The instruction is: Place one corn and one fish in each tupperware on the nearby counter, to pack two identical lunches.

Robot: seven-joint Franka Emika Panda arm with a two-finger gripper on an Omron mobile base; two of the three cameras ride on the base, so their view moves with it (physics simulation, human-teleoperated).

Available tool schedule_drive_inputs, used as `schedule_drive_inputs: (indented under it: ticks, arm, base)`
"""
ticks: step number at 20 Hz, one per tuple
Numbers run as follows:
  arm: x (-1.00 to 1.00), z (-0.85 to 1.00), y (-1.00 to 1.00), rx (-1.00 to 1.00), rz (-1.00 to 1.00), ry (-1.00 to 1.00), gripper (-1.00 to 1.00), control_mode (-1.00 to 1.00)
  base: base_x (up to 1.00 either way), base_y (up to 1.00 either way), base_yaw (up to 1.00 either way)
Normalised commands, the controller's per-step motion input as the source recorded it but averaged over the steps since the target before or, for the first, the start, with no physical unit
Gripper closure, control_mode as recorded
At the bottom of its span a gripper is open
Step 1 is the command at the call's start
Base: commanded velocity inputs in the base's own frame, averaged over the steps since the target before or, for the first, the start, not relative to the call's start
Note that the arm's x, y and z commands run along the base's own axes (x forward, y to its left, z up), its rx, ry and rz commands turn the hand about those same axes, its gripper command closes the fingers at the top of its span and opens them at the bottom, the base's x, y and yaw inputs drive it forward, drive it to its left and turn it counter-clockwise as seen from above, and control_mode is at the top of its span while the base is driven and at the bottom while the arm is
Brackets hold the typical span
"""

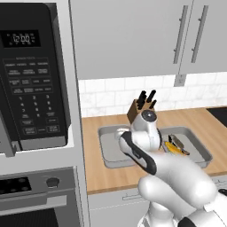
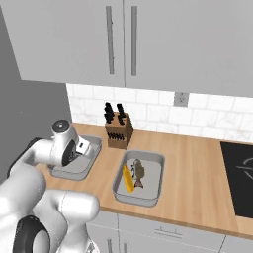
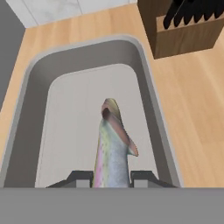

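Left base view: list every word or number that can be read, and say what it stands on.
"12:00": on the dark display of the microwave.
Button labels on the keypad below that display: too small and blurred to read.
No other text is legible.

**Two base cameras and one hand camera over the counter**

The left base view is looking forward and down from behind the arm's left, taking in the microwave (image 1: 33, 75), the counter (image 1: 104, 170), the knife block (image 1: 136, 111) and both tupperware containers. The right base view is facing the same counter (image 2: 192, 173) from behind the arm's right, sharing the knife block (image 2: 118, 131), the left tupperware (image 2: 86, 165) and the right tupperware (image 2: 154, 163). The hand view is looking steeply down from close above the left tupperware (image 3: 87, 57), with a fish (image 3: 113, 144) between the jaws and the knife block (image 3: 183, 30) at its upper right.
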Motion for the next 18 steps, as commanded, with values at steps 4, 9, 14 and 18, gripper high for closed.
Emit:
schedule_drive_inputs:
  ticks: [4, 9, 14, 18]
  arm:
    - [0.24, -0.31, 0.00, 0.00, 0.00, 0.00, 1.00, -1.00]
    - [0.34, -0.33, 0.07, -0.03, 0.00, 0.00, 1.00, -1.00]
    - [0.29, -0.06, 0.03, -0.01, 0.00, 0.00, -1.00, -1.00]
    - [0.24, 0.00, 0.00, 0.00, 0.00, 0.00, -1.00, -1.00]
  base:
    - [0.00, 0.00, 0.00]
    - [0.00, 0.00, 0.00]
    - [0.00, 0.00, 0.00]
    - [0.00, 0.00, 0.00]
